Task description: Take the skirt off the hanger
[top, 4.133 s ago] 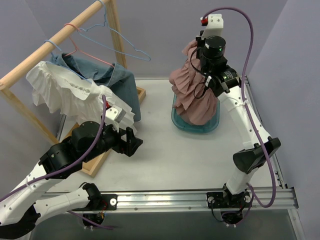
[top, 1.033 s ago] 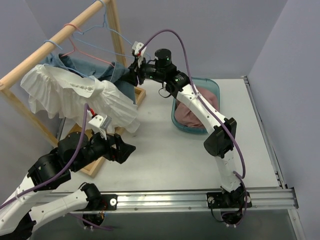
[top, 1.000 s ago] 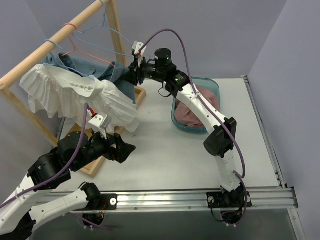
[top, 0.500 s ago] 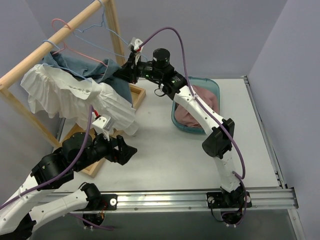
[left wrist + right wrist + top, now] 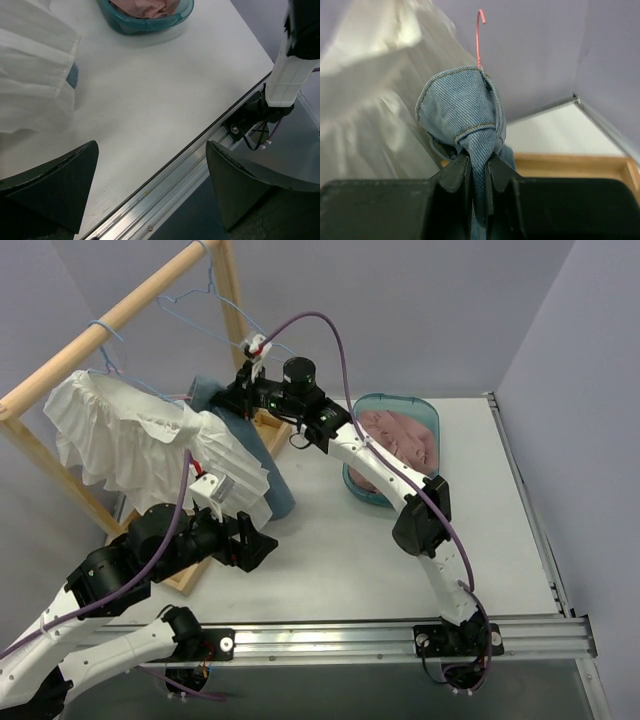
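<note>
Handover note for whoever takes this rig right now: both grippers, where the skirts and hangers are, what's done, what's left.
Right gripper: shut on a bunched fold of the denim skirt, beside the rack.
Left gripper: open, empty, high over the table next to the white skirt.
Done: pink skirt lies in the teal basin.
Left: the hook of the red hanger shows just above the denim, so it looks not yet freed. Pull it off, then take the white skirt hanging at the wooden rail.
</note>
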